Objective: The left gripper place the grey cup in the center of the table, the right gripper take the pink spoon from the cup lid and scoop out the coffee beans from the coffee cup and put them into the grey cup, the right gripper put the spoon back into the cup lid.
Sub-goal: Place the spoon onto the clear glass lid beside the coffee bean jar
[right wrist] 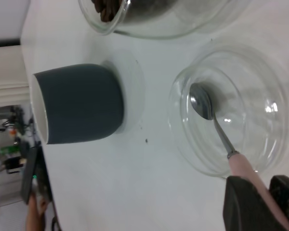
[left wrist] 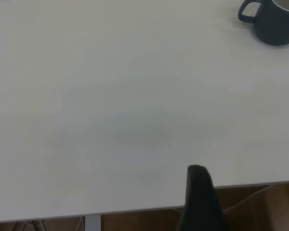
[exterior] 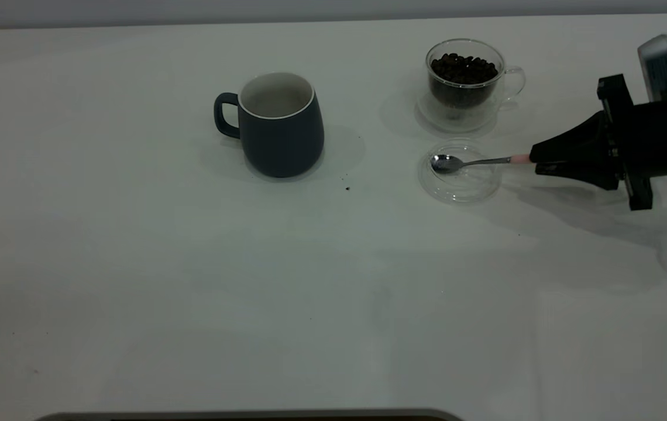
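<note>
Right gripper clamped on pink spoon handle, bowl in cup lid, grey cup well apart

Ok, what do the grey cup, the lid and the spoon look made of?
Grey cup: likely ceramic, matte slate outside, white glazed inside. Cup lid: clear glass, by its transparency and glints. Pink spoon: shiny metal bowl and stem; pale pink handle end, material unclear.

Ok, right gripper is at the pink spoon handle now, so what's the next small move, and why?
Probably let go of the pink spoon, leaving it in the cup lid. The right gripper looks closed on the pink handle end, while the spoon's bowl lies inside the lid. The coffee cup with coffee beans stands just behind, and the grey cup looks empty.
</note>
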Robot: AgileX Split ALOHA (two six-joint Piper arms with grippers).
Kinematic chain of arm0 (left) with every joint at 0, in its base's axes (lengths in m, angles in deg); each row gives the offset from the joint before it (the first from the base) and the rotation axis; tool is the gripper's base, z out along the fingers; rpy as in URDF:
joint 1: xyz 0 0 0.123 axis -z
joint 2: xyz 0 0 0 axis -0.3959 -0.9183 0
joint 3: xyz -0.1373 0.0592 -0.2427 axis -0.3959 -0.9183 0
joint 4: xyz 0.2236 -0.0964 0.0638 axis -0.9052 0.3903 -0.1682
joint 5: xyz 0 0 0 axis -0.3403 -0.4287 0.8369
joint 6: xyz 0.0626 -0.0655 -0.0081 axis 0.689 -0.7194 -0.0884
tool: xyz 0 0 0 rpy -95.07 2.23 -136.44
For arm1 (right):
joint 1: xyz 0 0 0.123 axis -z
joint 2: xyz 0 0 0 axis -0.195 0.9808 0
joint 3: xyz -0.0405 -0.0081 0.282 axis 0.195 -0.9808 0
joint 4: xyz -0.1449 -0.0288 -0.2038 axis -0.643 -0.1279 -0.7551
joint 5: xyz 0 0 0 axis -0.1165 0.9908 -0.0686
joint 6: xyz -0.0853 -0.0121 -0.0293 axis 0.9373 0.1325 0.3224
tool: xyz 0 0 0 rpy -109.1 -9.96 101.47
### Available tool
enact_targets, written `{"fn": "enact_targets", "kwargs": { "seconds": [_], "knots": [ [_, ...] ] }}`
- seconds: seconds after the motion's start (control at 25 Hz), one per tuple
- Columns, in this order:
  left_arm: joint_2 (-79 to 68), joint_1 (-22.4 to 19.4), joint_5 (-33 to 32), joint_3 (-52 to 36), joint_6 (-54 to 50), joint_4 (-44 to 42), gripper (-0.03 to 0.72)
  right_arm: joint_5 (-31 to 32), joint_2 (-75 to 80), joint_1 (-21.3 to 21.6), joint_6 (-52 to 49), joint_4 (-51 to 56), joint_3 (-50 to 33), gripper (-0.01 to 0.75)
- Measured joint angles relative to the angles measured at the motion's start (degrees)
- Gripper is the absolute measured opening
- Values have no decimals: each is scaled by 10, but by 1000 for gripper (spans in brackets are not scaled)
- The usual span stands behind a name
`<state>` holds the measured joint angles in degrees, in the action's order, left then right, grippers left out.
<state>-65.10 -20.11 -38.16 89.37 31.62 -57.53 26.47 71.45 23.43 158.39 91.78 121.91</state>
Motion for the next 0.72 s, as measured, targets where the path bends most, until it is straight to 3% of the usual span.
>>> {"fn": "enact_targets", "kwargs": {
  "seconds": [0.56, 0.72],
  "knots": [
    [0, 0, 0, 0, 0, 0, 565, 26, 26, 0, 36, 27, 10, 107],
    [0, 0, 0, 0, 0, 0, 565, 22, 26, 0, 38, 28, 10, 190]
  ]
}}
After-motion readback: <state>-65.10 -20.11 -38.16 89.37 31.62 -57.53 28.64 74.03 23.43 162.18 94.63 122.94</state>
